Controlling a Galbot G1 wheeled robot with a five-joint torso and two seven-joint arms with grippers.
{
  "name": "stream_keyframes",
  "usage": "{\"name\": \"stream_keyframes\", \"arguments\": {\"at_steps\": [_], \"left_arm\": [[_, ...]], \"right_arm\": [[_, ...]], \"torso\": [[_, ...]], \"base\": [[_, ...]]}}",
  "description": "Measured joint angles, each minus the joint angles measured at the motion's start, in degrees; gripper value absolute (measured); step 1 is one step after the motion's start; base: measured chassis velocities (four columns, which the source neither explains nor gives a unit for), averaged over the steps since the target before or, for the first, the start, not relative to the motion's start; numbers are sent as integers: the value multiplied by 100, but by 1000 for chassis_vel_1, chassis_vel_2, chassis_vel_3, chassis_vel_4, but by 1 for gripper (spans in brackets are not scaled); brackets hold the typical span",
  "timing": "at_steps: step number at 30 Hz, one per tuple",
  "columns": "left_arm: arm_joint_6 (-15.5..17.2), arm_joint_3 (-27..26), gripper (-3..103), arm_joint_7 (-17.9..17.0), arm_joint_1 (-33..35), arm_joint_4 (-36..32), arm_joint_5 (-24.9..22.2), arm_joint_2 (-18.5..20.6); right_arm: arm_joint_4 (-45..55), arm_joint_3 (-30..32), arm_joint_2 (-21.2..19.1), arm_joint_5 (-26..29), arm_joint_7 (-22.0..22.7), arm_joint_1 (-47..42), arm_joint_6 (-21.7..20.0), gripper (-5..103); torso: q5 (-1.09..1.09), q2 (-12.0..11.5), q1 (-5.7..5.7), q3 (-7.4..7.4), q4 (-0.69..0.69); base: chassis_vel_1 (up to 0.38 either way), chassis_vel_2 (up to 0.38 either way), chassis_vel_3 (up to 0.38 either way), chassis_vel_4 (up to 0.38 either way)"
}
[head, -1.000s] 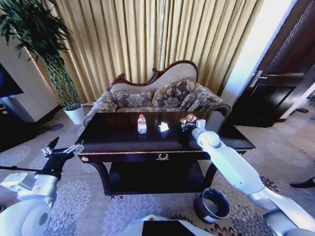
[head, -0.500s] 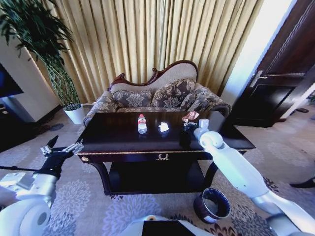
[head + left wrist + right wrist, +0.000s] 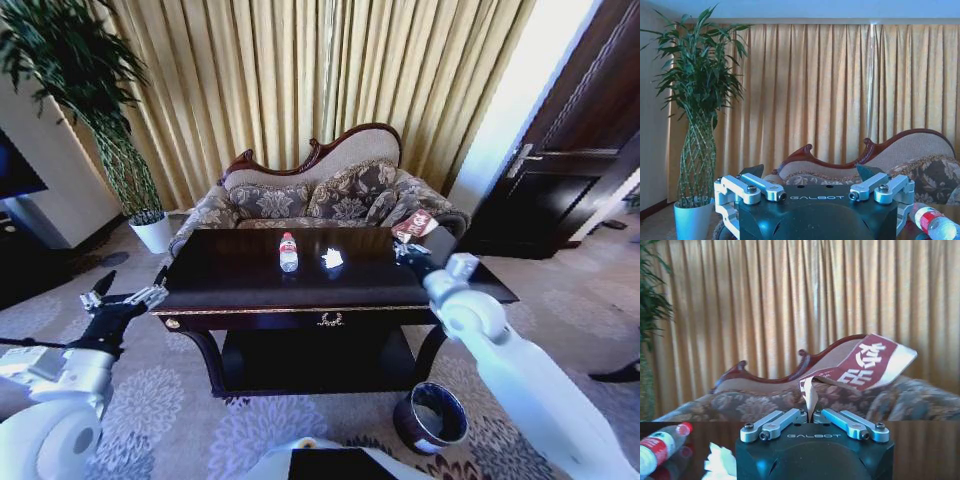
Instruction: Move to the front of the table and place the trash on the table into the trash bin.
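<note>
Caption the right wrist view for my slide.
Right gripper pinching a red-and-white wrapper above the table.

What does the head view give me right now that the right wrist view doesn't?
Head view alone: the small round dark maroon trash bin on the carpet near the table's right front leg, the gold ornament mid-front, the white plant pot, and the left claw, open, off the table's left end.

Right wrist view alone: white characters on the held reddish-brown wrapper.

Both: the right claw shut on that wrapper, lifted above the long dark glossy wooden table; the clear plastic bottle with red cap and the crumpled white paper lying on it.
</note>
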Motion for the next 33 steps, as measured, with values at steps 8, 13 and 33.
{"name": "stream_keyframes", "arguments": {"at_steps": [8,13,33], "left_arm": [[66,-60,100,-6,-37,0,-157,137],[99,-61,100,-6,-56,0,-192,157],[103,-26,100,96,-81,0,-209,75]], "right_arm": [[576,563,210,-385,4,-899,-6,1],[990,1035,277,-446,-170,-1527,126,1],[1618,1350,621,-599,-313,-2430,153,1]], "torso": [[-1,0,0,0,0],[-2,0,0,0,0],[-1,-1,1,1,0]], "base": [[0,0,0,0],[0,0,0,0],[13,-10,-14,10]]}}
